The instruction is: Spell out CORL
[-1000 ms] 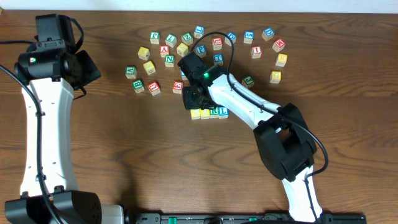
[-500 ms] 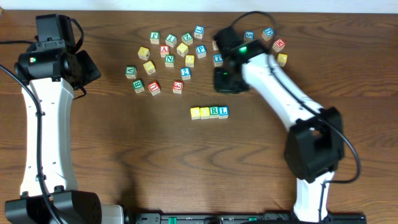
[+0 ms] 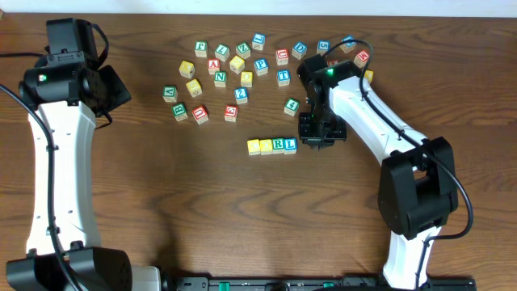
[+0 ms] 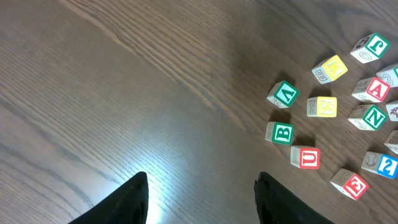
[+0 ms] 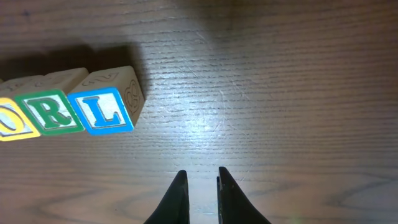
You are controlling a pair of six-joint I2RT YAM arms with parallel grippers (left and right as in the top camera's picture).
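Observation:
Four cubes stand in a row mid-table: two yellow-topped ones [image 3: 254,146] [image 3: 266,146], the green R cube [image 3: 278,145] and the blue L cube [image 3: 290,145]. In the right wrist view the L cube [image 5: 102,111] and R cube [image 5: 55,113] sit upper left, with a yellow cube [image 5: 9,124] cut by the edge. My right gripper [image 3: 317,136] [image 5: 202,177] hangs just right of the L cube, apart from it, shut with nothing in it. Far left, my left gripper [image 3: 115,89] [image 4: 202,186] is open over bare wood.
Several loose letter cubes are scattered along the back of the table [image 3: 242,61], including a green one [image 3: 292,106] just behind the row. The left wrist view shows the B cube [image 4: 280,132] and red U cube [image 4: 306,157] to its right.
My right arm left the row, swung back to the loose cubes, then came down right of the L cube. A green cube now lies further left. The left arm stayed still.

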